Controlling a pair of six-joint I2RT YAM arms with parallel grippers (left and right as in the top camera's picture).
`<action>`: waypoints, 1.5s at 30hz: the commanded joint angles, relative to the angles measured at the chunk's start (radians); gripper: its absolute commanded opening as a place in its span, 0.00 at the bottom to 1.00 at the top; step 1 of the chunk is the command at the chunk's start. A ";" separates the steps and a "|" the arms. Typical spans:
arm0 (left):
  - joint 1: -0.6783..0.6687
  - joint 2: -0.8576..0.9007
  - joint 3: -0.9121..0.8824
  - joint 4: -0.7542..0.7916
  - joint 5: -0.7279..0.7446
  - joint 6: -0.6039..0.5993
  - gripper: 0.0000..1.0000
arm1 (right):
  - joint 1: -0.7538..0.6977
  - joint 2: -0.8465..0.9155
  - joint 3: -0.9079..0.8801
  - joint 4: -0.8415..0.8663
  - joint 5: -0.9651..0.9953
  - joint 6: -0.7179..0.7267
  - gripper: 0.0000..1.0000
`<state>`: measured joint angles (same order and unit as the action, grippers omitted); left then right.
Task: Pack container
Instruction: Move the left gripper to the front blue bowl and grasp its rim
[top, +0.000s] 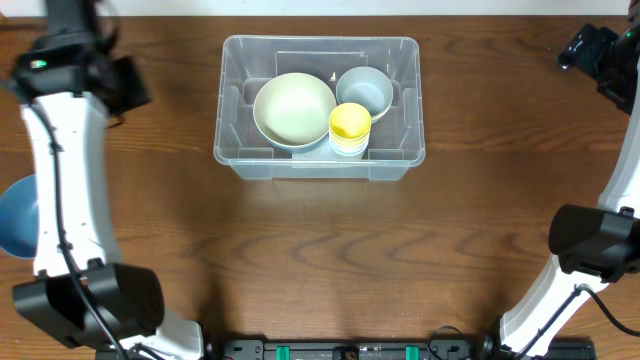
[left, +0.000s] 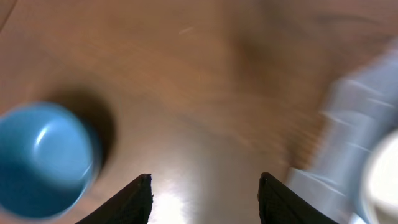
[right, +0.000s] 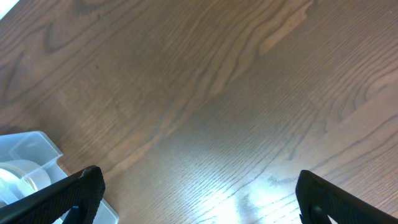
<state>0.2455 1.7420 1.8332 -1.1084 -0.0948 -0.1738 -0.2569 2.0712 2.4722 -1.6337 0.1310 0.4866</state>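
Your left gripper (left: 205, 186) and right gripper (right: 199, 180) gape empty; grab the blue bowl (left: 43, 160) off-centre and it'll skid away.

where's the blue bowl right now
Overhead, the blue bowl sits on the table at the far left edge, beside the left arm, well outside the container.

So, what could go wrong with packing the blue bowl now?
1. The left gripper is open and the blue bowl sits off to its side, not between its fingers; in this blurred view a grasp might miss or push it.
2. The container already holds a cream bowl, a grey bowl and a yellow cup; adding the blue bowl could tip the cup.
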 joint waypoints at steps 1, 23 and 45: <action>0.110 0.016 -0.047 -0.021 -0.032 -0.140 0.56 | -0.006 -0.001 0.005 -0.001 0.007 -0.001 0.99; 0.332 0.193 -0.391 0.190 0.027 -0.192 0.66 | -0.006 -0.001 0.005 -0.001 0.007 -0.001 0.99; 0.332 0.205 -0.458 0.292 0.015 -0.179 0.54 | -0.006 -0.001 0.005 -0.001 0.007 -0.001 0.99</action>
<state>0.5732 1.9282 1.4055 -0.8219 -0.0746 -0.3473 -0.2569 2.0712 2.4722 -1.6341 0.1310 0.4866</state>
